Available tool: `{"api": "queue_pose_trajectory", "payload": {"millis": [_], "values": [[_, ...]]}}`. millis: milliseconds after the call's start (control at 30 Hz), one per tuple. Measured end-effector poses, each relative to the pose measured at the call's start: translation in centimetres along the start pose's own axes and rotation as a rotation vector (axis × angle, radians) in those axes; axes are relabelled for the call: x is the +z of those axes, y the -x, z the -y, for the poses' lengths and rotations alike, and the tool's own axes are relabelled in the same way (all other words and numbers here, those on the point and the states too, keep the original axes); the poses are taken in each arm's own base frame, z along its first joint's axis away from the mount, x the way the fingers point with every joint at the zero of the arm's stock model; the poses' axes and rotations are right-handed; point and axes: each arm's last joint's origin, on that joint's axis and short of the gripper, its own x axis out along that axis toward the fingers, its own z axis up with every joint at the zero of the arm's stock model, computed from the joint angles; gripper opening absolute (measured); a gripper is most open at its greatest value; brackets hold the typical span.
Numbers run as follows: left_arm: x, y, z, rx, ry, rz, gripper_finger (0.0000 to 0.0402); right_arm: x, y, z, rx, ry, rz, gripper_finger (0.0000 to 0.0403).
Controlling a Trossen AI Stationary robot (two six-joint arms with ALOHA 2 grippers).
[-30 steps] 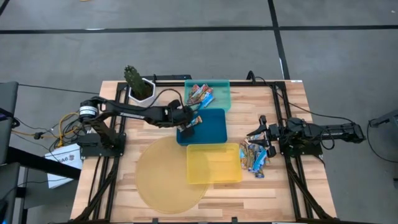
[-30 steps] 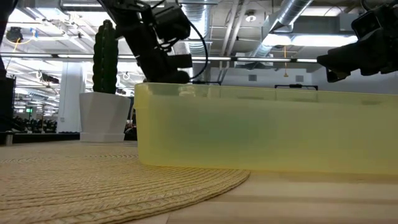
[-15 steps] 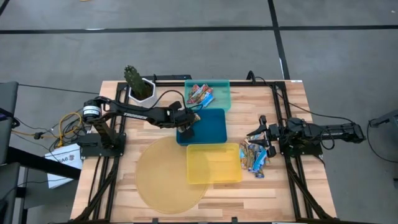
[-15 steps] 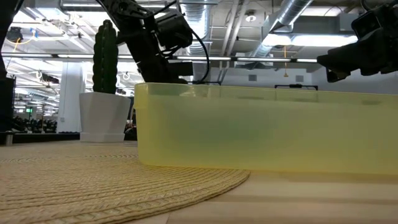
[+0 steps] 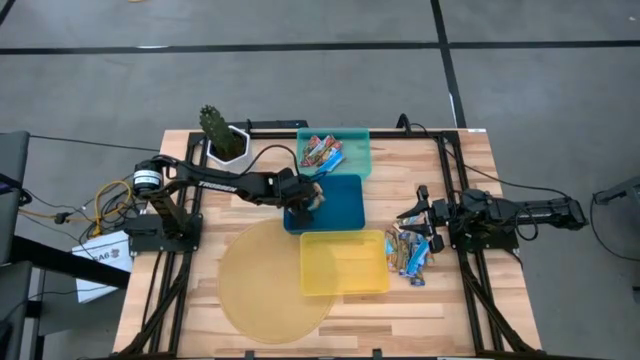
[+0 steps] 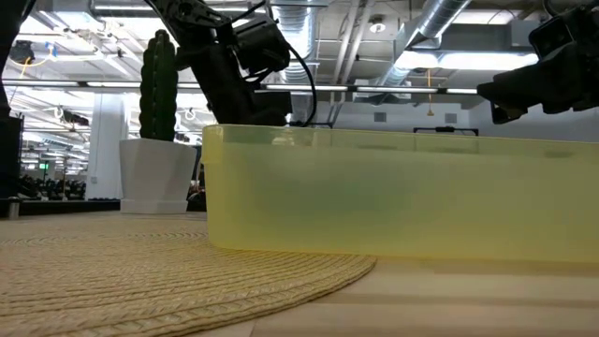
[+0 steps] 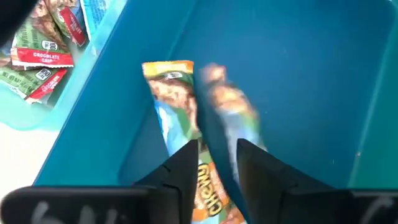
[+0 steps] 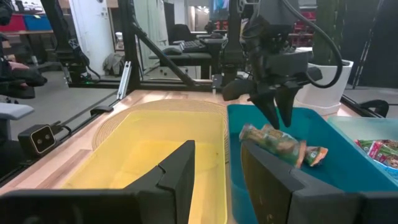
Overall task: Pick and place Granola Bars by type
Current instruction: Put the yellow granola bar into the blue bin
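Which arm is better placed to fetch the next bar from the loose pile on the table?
Probably the right: the right gripper hangs open beside the loose granola bars, while the left gripper is over the blue tray.

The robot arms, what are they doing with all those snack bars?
They are sorting granola bars into trays by kind. The left hand is low over the blue tray, open, with a tan bar right beneath its fingers. The teal tray already holds red bars. More bars lie on the table by the right hand, which waits, open. The yellow tray looks empty.
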Motion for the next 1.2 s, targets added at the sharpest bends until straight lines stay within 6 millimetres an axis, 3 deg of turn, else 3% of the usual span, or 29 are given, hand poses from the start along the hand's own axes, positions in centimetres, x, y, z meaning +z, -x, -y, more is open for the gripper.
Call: {"api": "queue_pose_trajectory", "payload": {"millis": [233, 567, 733, 1000, 1200], "values": [[0.0, 0.0, 0.0, 0.002, -0.001, 0.002, 0.0138, 0.0, 0.0, 0.0, 0.001, 0.0, 0.0, 0.0124], [0.6, 0.5, 0.9, -0.023, -0.049, 0.082, 0.0138, 0.0, 0.0, 0.0, 0.0, 0.0, 0.0, 0.0124], [1.0, 2.2, 1.8, -0.052, -0.156, 0.141, 0.0138, 0.0, 0.0, 0.0, 0.0, 0.0, 0.0, 0.0124], [0.8, 6.7, 2.8, -0.109, -0.307, 0.2, 0.0137, 0.0, 0.0, 0.0, 0.0, 0.0, 0.0, 0.0124], [-2.7, 8.1, 2.1, -0.176, -0.337, 0.264, 0.0137, 0.0, 0.0, 0.0, 0.0, 0.0, 0.0, 0.0124]]}}
